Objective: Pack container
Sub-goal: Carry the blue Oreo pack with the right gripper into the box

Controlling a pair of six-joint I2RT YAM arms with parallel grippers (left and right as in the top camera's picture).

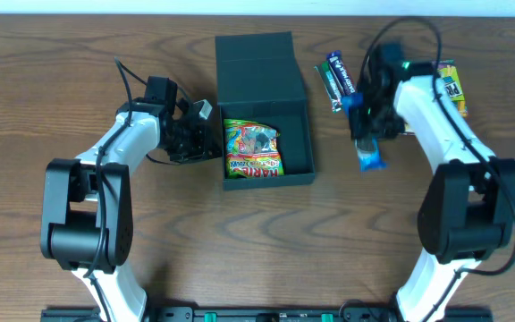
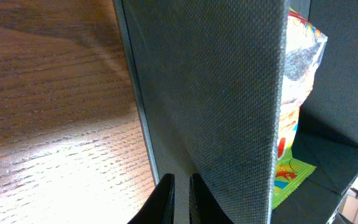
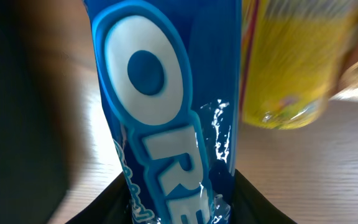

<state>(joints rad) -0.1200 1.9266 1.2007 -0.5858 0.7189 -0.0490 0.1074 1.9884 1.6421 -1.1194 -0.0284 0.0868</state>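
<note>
While open, one container, one Oreo.

Container dark teal-black; Oreo packet blue, white lettering; candy bag green-red-yellow; table — brown woodgrain.

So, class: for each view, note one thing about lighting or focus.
Overhead: evenly lit, the container sharp throughout. Left wrist: bright glare on the table. Right wrist: the Oreo packet is readable, the yellow packet behind it blurred.
</note>
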